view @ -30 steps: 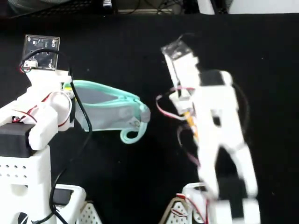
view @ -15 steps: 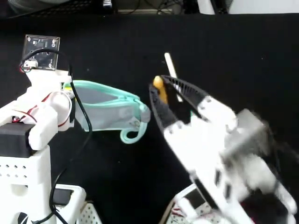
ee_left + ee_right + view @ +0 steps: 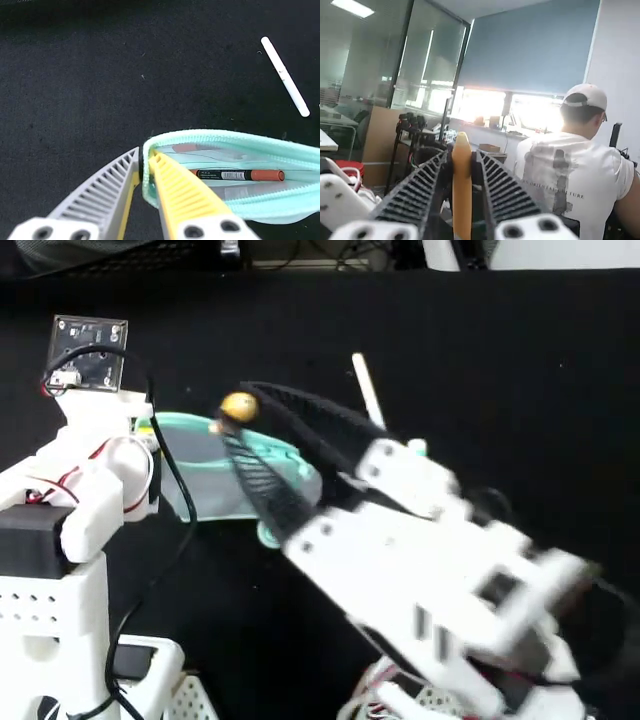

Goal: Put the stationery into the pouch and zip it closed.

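Pouch [image 3: 240, 137] stretches lengthwise away from the left gripper [image 3: 145, 170] pinching its open rim. Above the pouch, the right gripper [image 3: 461, 160] clasps an orange pen [image 3: 461, 190] along its fingers.

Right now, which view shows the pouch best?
Left wrist view: the pouch lies open, a pen inside, left gripper pinching its rim. High view has it partly covered by the right gripper and its yellow marker. Right wrist view faces the room instead.
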{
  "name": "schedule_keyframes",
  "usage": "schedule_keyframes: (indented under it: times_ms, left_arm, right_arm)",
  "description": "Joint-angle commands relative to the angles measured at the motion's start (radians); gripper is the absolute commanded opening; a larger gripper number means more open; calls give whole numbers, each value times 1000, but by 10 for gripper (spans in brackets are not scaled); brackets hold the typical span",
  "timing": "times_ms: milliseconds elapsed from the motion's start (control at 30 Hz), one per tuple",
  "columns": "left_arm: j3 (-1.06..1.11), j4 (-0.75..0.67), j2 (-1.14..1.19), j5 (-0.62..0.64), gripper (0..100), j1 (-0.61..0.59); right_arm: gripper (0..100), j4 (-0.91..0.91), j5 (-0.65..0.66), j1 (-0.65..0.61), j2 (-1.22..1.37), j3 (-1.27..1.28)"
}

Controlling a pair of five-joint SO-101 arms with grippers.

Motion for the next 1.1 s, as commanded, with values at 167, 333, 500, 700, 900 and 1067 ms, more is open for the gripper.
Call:
schedule_keyframes:
  times_ms: [167,333,500,700,900,1067]
  left_arm:
    - [97,8,15,2,30,8]
    - [97,8,15,2,30,8]
    - [97,8,15,2,30,8]
    - [97,8,15,2,30,8]
    - [97,8,15,2,30,8]
    - [97,8,15,2,30,8]
  right_arm:
    - [12,-75,-8,-9,5,226]
    - [12,-68,-6,-8,5,340]
    - [93,118,-5,-8,15,257]
    - [288,572,-37,-8,70,-125]
    - [175,764,-37,109,70,-503]
    - [14,856,-35,526,71,-360]
